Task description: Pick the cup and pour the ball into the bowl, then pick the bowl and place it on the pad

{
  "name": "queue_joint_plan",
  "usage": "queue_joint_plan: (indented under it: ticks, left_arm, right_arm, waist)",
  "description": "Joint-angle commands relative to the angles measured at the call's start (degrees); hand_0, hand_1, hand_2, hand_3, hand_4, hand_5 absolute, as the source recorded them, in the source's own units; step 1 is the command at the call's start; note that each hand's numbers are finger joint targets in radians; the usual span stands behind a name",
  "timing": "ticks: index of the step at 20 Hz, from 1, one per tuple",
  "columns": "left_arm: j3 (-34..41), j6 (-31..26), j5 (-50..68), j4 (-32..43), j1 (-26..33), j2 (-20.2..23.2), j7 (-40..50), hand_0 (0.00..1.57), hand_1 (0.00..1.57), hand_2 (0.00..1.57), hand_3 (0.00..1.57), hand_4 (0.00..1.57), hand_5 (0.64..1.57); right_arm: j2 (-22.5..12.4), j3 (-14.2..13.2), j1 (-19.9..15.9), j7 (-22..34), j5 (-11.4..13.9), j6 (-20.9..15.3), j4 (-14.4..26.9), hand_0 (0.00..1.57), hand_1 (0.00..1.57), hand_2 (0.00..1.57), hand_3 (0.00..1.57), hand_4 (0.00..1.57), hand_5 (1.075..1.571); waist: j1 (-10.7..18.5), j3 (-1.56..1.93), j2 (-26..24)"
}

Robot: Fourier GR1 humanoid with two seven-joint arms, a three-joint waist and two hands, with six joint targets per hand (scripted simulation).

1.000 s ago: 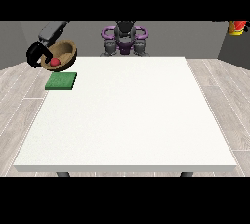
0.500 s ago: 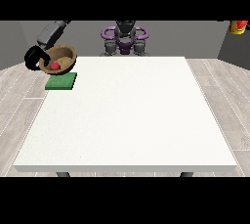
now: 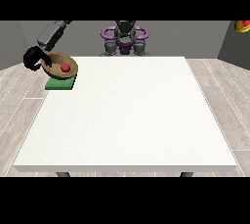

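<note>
Front view: wooden bowl [image 3: 62, 68] with the red ball [image 3: 65, 67] inside sits over the green pad [image 3: 60, 84] at the desk [image 3: 127, 115] corner, hand at the view's left [image 3: 35, 59] grasping its rim. Placing step; next it probably lowers and lets go.

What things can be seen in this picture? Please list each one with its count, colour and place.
round brown wooden bowl: one, brown, at the table's far corner at the view's left, over the pad
small red ball: one, red, inside the bowl
flat green square pad: one, green, on the table beneath the bowl
large white table: one, white, centre of the view
red and yellow object: one, top edge at the view's right, partly cut off
robot hand: one visible, black, at the view's left, curled on the bowl's rim
</note>
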Motion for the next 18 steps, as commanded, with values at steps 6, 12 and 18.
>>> queue_joint_plan:
  ticks: [6, 12, 18]
  left_arm:
    - [0.58, -1.12, 1.28, -1.09, -0.32, 1.92, -2.71, 0.0, 0.0, 0.0, 0.0, 1.19, 1.566]
    - [-0.03, -1.05, 2.19, -0.58, -1.09, 1.85, -1.28, 0.0, 0.0, 0.0, 0.0, 1.21, 1.568]
    - [-3.53, 3.41, -0.45, -3.03, 2.11, -4.29, -1.88, 0.0, 0.0, 0.0, 0.0, 1.19, 1.569]
  right_arm:
    - [-1.1, -1.95, -3.18, -5.67, -0.69, -1.91, 2.52, 1.26, 1.26, 1.35, 0.91, 0.11, 1.529]
    - [-0.76, 3.31, -4.03, -2.91, 2.82, 2.82, 3.23, 0.0, 0.0, 0.0, 0.0, 0.0, 1.435]
    - [-2.37, 5.58, -4.03, 1.79, 4.72, 4.36, 2.91, 0.0, 0.0, 0.0, 0.0, 0.0, 1.4]
  waist:
    - [1.93, 0.06, 4.73]
    - [2.63, 0.04, 4.22]
    - [0.54, 0.0, -2.74]
